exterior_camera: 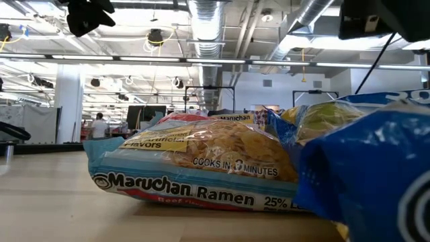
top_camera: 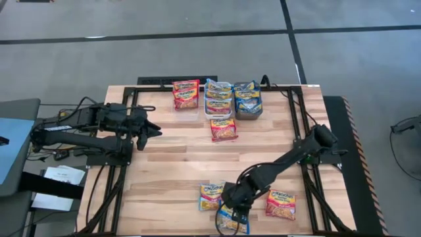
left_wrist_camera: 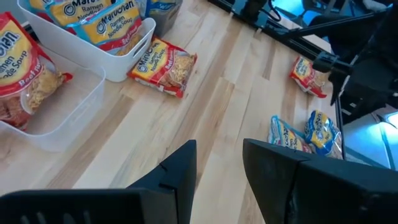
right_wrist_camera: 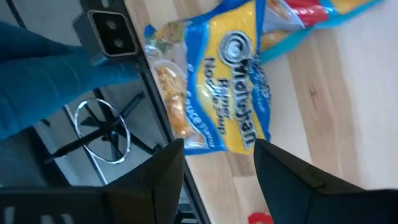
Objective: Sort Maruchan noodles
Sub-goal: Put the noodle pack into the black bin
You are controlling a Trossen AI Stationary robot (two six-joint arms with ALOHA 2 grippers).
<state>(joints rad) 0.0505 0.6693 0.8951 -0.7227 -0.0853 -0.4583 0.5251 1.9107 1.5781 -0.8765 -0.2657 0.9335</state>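
Right gripper (top_camera: 231, 205) hangs at the table's (top_camera: 171, 178) near edge, jaws spread and empty, over a blue Maruchan packet (top_camera: 232, 221) lying at that edge. Left gripper (top_camera: 155, 130) waits near the left edge, jaws part-open, empty. Wide bare wood mid-table.

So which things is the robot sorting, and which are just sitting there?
For the job: noodle packets, three bins, right gripper above blue packet, left gripper.
Just there: cables, papers.
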